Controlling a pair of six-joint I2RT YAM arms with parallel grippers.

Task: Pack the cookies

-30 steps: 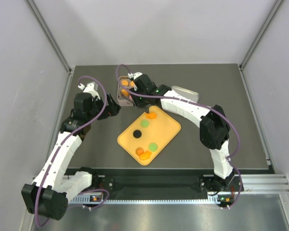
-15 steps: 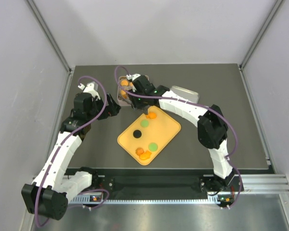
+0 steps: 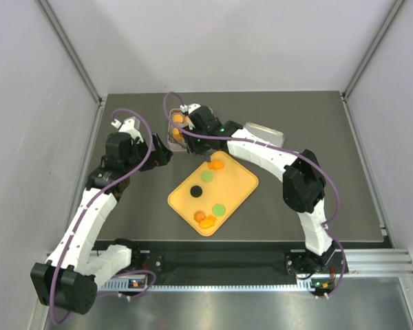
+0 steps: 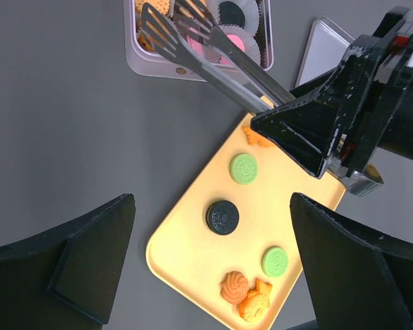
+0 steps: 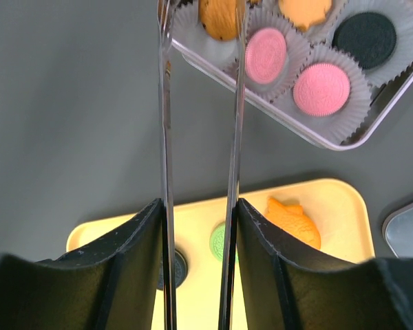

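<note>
My right gripper (image 3: pixel 201 132) (image 5: pixel 196 213) is shut on metal tongs (image 4: pixel 213 48) (image 5: pixel 164 137) that reach over the cookie tin (image 3: pixel 171 139) (image 4: pixel 151 65). The tong tips stand on either side of an orange cookie (image 5: pixel 220 17) in a paper cup; I cannot tell if it is pinched. The tin also holds pink cookies (image 5: pixel 266 55) and a black one (image 5: pixel 365 31). The yellow tray (image 3: pixel 234 187) (image 4: pixel 186 240) carries a black cookie (image 4: pixel 223 217), two green ones (image 4: pixel 244 168) and orange ones (image 4: pixel 234 287). My left gripper (image 3: pixel 162 152) (image 4: pixel 212 199) is open and empty above the bare table, beside the tin.
The tin's lid (image 3: pixel 265 133) (image 4: pixel 320 51) lies flat to the right of the tin, behind the tray. Grey walls stand on the left, the right and at the back of the dark table (image 3: pixel 316 185).
My right gripper has carried the tongs slightly to the left and farther over the tin. The left arm has not moved.
</note>
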